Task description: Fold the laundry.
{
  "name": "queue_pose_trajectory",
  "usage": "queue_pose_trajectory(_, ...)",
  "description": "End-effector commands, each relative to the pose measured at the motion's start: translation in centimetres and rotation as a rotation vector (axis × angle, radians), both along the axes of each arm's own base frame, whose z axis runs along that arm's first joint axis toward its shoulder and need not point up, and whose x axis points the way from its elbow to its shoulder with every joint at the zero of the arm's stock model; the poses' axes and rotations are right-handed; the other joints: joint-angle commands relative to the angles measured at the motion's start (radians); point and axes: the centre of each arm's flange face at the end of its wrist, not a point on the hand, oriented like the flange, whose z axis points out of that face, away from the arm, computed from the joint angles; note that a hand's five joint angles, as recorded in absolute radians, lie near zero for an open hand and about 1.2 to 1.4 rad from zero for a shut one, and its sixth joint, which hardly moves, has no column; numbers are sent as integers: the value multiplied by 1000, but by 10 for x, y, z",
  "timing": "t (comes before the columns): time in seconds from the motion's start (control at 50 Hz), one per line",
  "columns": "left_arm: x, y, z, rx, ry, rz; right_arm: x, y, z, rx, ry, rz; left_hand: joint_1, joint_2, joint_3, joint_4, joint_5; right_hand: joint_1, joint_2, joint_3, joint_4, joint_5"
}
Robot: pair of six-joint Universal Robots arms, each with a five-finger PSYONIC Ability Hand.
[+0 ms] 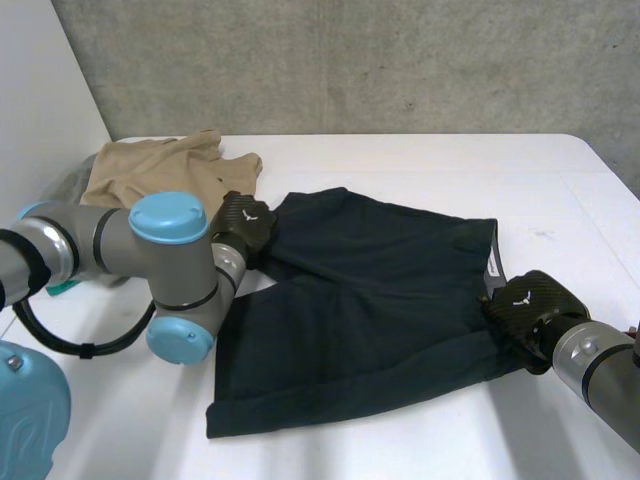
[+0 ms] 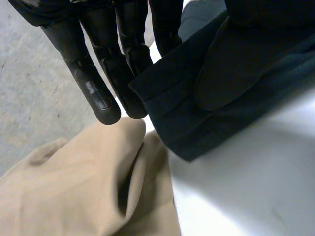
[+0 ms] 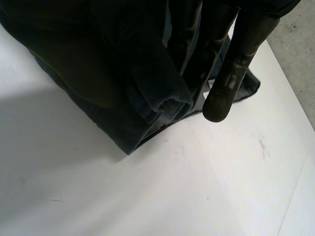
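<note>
Dark navy shorts lie spread on the white table, waistband toward the right. My left hand is at the shorts' far left leg hem. In the left wrist view its straight fingers and thumb pinch the hem of the shorts between them. My right hand sits at the waistband end. In the right wrist view its fingers hold bunched, folded-over cloth of the shorts just above the table.
A tan garment lies crumpled at the back left, right beside my left hand, and its folds lie just past the fingertips. A concrete wall stands behind the table. Bare table lies around the shorts.
</note>
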Motion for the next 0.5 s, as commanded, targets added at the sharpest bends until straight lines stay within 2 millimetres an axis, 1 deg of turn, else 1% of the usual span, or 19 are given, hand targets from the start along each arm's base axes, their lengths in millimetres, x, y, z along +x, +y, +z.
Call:
queue_pose_trajectory(0.02, 1, 13, 0, 4, -41, 20, 0, 0, 1, -1, -1, 0, 253, 205, 213, 200, 246, 411, 219, 211, 203, 234)
queue_pose_trajectory(0.04, 1, 13, 0, 5, -40, 20, 1, 0, 1, 0, -2, 3, 253, 205, 213, 200, 246, 411, 219, 211, 203, 234)
queue_pose_trajectory(0.06, -1, 14, 2, 3, -33, 18, 1, 0, 1, 0, -2, 3, -11, -59, -51, -64, -18, 411, 219, 211, 203, 234)
queue_pose_trajectory(0.1, -1, 15, 3, 0, -32, 17, 1, 1, 0, 3, -6, 2, -297, -345, -337, -350, -304, 411, 219, 211, 203, 234)
queue_pose_trajectory(0.12, -2, 16, 6, -4, -28, 16, 1, 0, 1, 3, -10, 0, -537, -585, -577, -590, -544, 411, 219, 211, 203, 234)
queue_pose_trajectory(0.16, -2, 17, 12, -10, -21, 16, 1, -1, 1, 6, -27, -13, -694, -742, -734, -747, -701, 411, 219, 211, 203, 234)
queue_pose_trajectory(0.18, -2, 20, 18, -13, -17, 18, 1, -1, 1, 8, -34, -15, -776, -824, -816, -829, -783, 411, 219, 211, 203, 234)
queue_pose_trajectory(0.24, 1, 29, 31, -12, -3, 22, 1, -2, 3, 8, -50, -26, -774, -822, -814, -827, -781, 411, 219, 211, 203, 234)
queue_pose_trajectory(0.26, 5, 36, 44, -10, 16, 24, 1, -2, 3, 9, -53, -28, -774, -822, -814, -827, -781, 411, 219, 211, 203, 234)
queue_pose_trajectory(0.32, 12, 50, 57, 19, 49, 30, 1, -2, 3, 9, -57, -30, -768, -816, -808, -821, -775, 411, 219, 211, 203, 234)
queue_pose_trajectory(0.34, 18, 62, 65, 49, 76, 34, 1, -2, 3, 8, -59, -31, -759, -808, -800, -812, -766, 411, 219, 211, 203, 234)
queue_pose_trajectory(0.4, 27, 83, 73, 107, 115, 36, 2, -2, 4, 13, -75, -39, -756, -805, -797, -809, -763, 411, 219, 211, 203, 234)
queue_pose_trajectory(0.42, 34, 100, 76, 157, 132, 37, 2, -2, 4, 15, -80, -42, -742, -790, -782, -795, -749, 411, 219, 211, 203, 234)
queue_pose_trajectory(0.48, 43, 125, 77, 233, 153, 35, 2, -3, 5, 18, -99, -54, -695, -743, -735, -748, -702, 411, 219, 211, 203, 234)
queue_pose_trajectory(0.5, 50, 142, 75, 288, 162, 32, 2, -3, 5, 19, -101, -55, -692, -740, -732, -745, -699, 411, 219, 211, 203, 234)
